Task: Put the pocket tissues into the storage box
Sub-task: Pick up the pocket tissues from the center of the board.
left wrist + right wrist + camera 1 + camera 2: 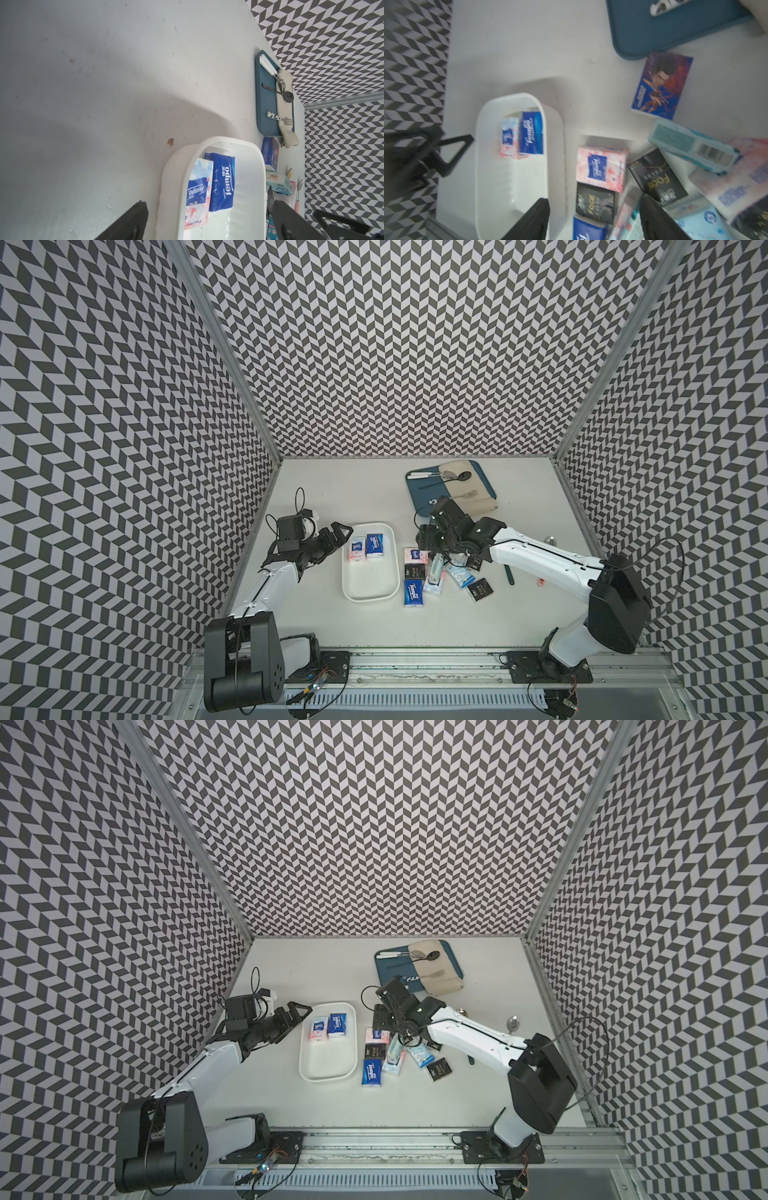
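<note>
The white storage box (pixel 349 593) lies mid-table and holds a pink-white packet (pixel 356 548) and a dark blue one (pixel 374 545) at its far end. My left gripper (pixel 338 536) hangs open just left of that end, fingers (pixel 128 224) wide apart and holding nothing. More pocket tissues lie in a loose pile right of the box: pink-white (pixel 601 168), black (pixel 596 202), dark blue (pixel 412 592), teal (pixel 691 145), pale blue (pixel 461 576), and an illustrated blue packet (pixel 662 85). My right gripper (pixel 593 220) hovers open over the pile's box side, nothing held.
A blue tray (pixel 419 497) with cutlery and a beige cloth (pixel 473 493) sits at the back right, close behind the right wrist. A green-handled spoon (pixel 509 574) and a small pink item (pixel 540 581) lie under the right forearm. Patterned walls enclose three sides.
</note>
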{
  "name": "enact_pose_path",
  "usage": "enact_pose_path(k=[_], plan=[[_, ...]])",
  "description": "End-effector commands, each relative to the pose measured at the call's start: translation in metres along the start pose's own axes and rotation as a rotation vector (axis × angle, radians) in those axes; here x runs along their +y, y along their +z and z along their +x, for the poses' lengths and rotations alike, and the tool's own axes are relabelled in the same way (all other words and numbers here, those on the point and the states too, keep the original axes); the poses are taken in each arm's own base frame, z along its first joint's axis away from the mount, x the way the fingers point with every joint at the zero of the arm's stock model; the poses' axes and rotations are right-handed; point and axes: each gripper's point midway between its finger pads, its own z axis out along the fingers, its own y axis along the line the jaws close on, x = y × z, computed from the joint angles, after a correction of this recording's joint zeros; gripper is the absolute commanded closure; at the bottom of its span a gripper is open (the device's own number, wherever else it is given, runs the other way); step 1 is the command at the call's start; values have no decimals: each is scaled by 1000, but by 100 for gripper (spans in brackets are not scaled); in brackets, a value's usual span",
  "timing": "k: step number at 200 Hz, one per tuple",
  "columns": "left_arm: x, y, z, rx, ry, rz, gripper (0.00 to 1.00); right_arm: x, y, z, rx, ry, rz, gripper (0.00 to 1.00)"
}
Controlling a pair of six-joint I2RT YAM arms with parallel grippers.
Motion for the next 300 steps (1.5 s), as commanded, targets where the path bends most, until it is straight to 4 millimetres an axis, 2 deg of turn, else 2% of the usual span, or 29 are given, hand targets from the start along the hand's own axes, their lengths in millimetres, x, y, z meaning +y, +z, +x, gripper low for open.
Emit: enact_pose_path(k=[1,27,64,96,123,154,193,211,250,279,300], plan=[[-19,-5,-6,2,41,39,2,-17,-13,14,23,-7,35,27],[-23,-4,-4,12,50,44,2,-22,-9,27,65,23,28,26],[-25,-4,-3,18,54,49,2,-26,10,49,155,52,35,27],[-23,-4,0,24,54,48,2,-33,20,61,185,77,39,32],[-23,-4,0,26,51,50,2,-36,20,60,182,85,44,42],[-25,-5,-1,25,54,52,2,-49,17,61,182,106,53,59],[-24,-4,0,28,48,54,2,-52,4,48,138,104,27,76],[-23,-3,0,28,42,54,2,-38,-6,34,109,62,-23,78],[-24,-2,0,26,29,60,2,11,-21,1,53,-12,-173,79],[-24,-3,0,24,28,60,2,46,-17,-18,28,-42,-269,79],[-21,-4,2,25,17,50,2,78,-7,-19,43,-89,-321,80]])
